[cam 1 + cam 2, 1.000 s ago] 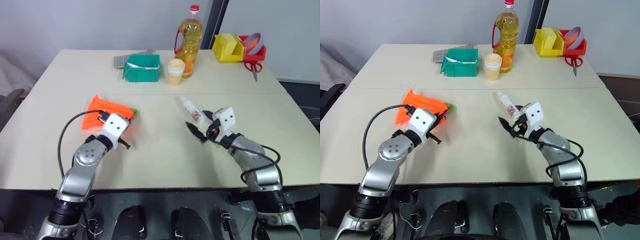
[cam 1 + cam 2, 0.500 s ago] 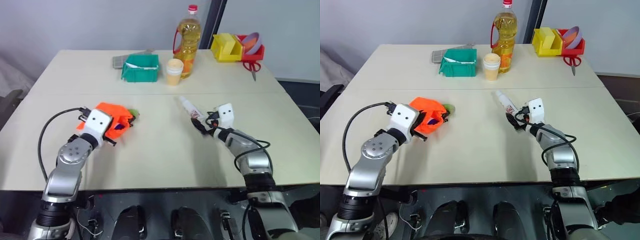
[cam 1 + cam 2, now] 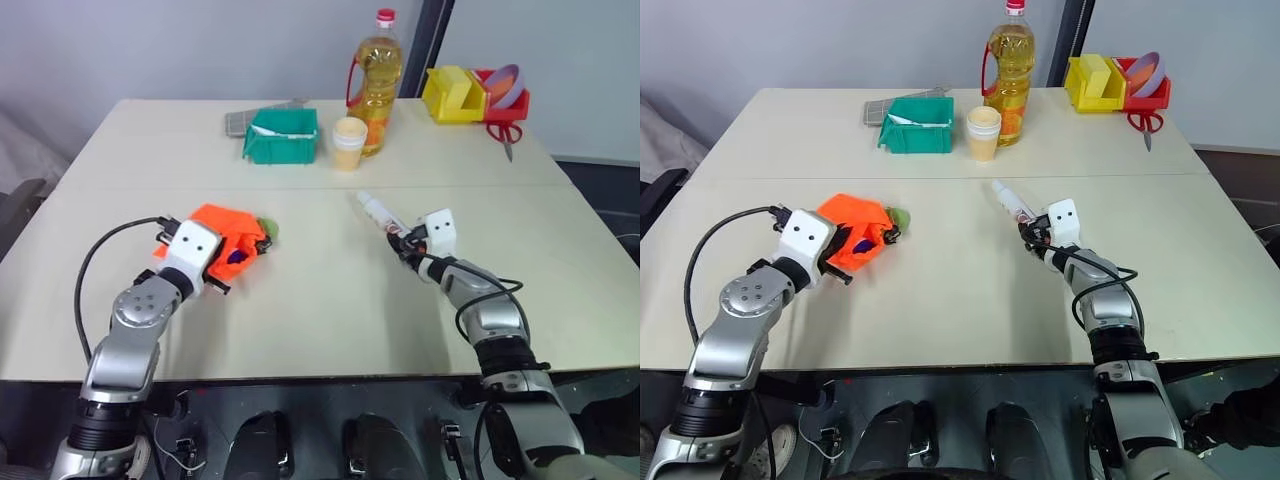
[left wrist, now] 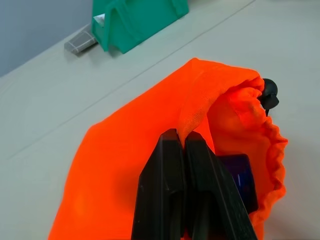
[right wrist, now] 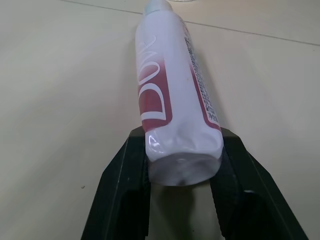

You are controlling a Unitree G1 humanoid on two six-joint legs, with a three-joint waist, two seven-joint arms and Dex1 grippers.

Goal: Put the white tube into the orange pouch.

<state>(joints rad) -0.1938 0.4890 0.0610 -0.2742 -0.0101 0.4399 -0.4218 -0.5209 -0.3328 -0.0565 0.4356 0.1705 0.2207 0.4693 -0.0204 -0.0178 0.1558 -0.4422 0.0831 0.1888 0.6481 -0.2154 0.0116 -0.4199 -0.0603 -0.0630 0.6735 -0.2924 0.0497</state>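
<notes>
White tube [image 5: 175, 107], right of orange pouch [image 3: 228, 232]: right gripper [image 5: 182, 172] has closed onto its end; left gripper [image 4: 185, 150] pinches pouch rim, ready for transfer.

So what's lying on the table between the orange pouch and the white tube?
Nothing: in the left eye view, bare table runs from the orange pouch to the white tube.

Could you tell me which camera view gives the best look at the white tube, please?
The right wrist view: the white tube lies large between the right gripper fingers, print readable. Both eye views show it small on the table, its near end at the gripper.
</notes>
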